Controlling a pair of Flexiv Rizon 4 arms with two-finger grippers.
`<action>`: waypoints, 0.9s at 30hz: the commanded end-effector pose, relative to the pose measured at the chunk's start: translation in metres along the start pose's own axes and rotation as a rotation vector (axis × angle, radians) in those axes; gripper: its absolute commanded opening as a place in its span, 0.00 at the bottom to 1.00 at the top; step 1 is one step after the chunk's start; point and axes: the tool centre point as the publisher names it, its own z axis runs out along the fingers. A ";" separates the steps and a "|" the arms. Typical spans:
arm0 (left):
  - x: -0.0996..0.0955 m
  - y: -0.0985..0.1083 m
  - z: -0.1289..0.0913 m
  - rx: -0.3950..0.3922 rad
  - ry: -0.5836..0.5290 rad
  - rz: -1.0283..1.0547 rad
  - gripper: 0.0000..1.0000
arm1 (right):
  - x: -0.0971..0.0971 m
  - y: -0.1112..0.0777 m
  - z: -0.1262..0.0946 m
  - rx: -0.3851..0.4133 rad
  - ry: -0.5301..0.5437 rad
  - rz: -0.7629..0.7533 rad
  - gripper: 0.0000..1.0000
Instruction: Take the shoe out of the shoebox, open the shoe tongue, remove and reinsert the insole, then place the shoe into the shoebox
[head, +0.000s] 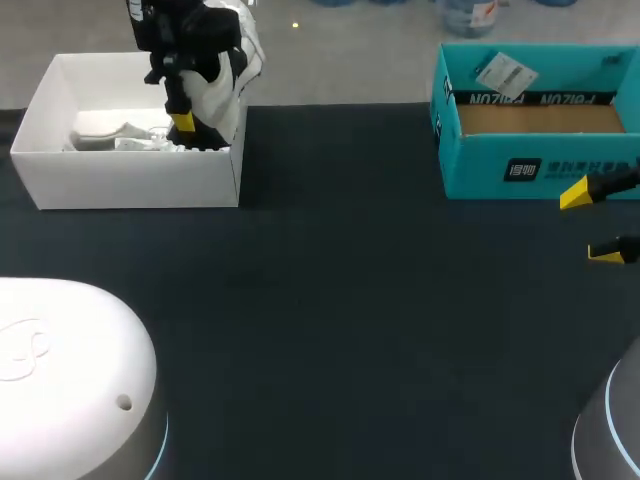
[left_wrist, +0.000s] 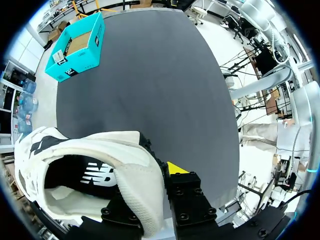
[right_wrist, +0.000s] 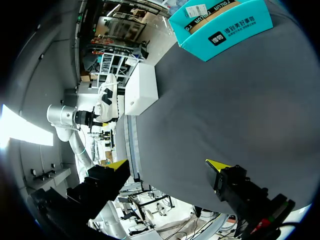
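1. The left tool (head: 183, 124) pinches the white shoe (left_wrist: 107, 150) by the padded wall of its collar. One yellow-tipped finger (left_wrist: 175, 168) presses the outside, and the other is hidden behind the collar wall.
2. The shoe hangs in that grip above the right end of the white shoebox (head: 130, 180), its dark-lined opening turned toward the wrist camera. Whether the sole touches the shoebox rim cannot be told.
3. Inside the shoebox, pale contents (head: 110, 130) lie toward its left and middle. What they are cannot be made out.
4. The right tool (head: 592, 224) is spread wide and holds nothing. It hovers over the bench (head: 330, 300) far to the right of the shoebox.
5. A teal box (head: 500, 165) stands open at the bench's far edge, well apart to the right of the shoebox and just behind the right tool. Its floor is brown and a white label (head: 505, 72) sits at its back wall.
6. The dark bench stretches between the shoebox and the teal box.
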 end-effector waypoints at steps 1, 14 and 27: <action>-0.022 0.030 -0.007 0.018 0.022 -0.006 0.00 | 0.000 -0.002 0.000 -0.003 -0.002 0.001 1.00; -0.069 0.100 -0.011 -0.019 0.000 0.032 0.00 | 0.000 -0.002 0.000 -0.003 -0.002 0.001 1.00; -0.122 0.179 -0.007 -0.014 0.041 -0.047 0.00 | 0.000 -0.002 0.000 -0.003 -0.002 0.001 1.00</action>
